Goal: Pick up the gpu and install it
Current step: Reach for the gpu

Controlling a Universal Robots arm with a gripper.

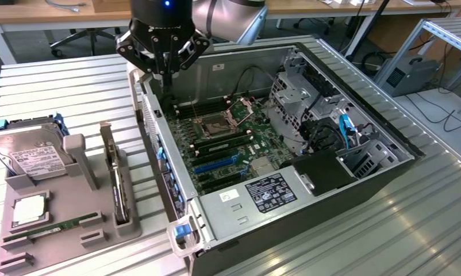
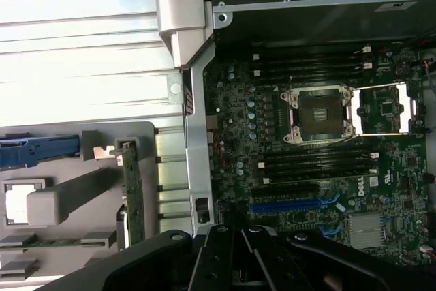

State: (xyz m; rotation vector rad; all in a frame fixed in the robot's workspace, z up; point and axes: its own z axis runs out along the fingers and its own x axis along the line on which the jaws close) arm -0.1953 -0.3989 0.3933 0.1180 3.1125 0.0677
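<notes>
Your arm (image 1: 223,17) enters from 12 o'clock in the exterior view, with the wrist vertical. The fingers (image 1: 168,76) point straight down over the far corner of the case (image 1: 215,69), just above its rim. They are drawn together with nothing between them.

The gpu (image 1: 120,184) stands on edge in a slot of the grey tray (image 1: 62,241), at 9 o'clock from the case. It is at about 7 o'clock from the fingers and well apart from them. Its silver bracket (image 1: 106,146) rises at the far end. The tray also holds a hard drive (image 1: 33,156) propped upright at the far end, a cpu (image 1: 30,208) lying flat, and a RAM stick (image 1: 53,228) nearer you.

Inside the case the motherboard (image 1: 230,144) lies exposed. A blue slot (image 1: 214,165) sits at 6 o'clock from the socket (image 1: 215,125).

The tray sits just beside the case's side wall. Bare slatted counter (image 1: 62,86) lies at 12 o'clock from the tray.
</notes>
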